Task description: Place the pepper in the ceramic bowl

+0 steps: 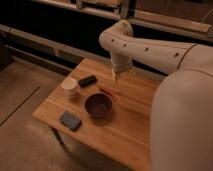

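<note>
Bench point(127, 134) of pale wood, edges unguarded. Pincer point(118, 75) hangs over the far middle; partly spread. Pepper point(106, 92) lies on the wood just beside the far rim of the ceramic bowl point(98, 105), outside it. Left: pale cup point(70, 87), dark block point(87, 80) behind it. Blue-grey pad point(70, 120) near the near-left edge. Open wood right of the bowl.
</note>
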Tool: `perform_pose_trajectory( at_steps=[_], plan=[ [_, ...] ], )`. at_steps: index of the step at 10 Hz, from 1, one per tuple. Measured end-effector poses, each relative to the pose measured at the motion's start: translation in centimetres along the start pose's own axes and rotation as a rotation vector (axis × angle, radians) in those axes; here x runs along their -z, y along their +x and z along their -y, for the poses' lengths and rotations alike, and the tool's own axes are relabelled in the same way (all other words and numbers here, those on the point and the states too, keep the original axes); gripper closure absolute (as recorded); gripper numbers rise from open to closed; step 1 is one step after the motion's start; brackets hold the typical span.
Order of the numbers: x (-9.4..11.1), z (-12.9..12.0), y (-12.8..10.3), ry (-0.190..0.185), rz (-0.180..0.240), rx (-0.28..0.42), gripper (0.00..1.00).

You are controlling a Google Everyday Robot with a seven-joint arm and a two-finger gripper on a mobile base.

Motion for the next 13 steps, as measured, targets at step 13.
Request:
perform_pose_trajectory(
  at_steps=[13],
  plan=[
    [-6.9, -2.8, -5.1, -0.106, 0.056, 0.302, 0.35]
  ],
)
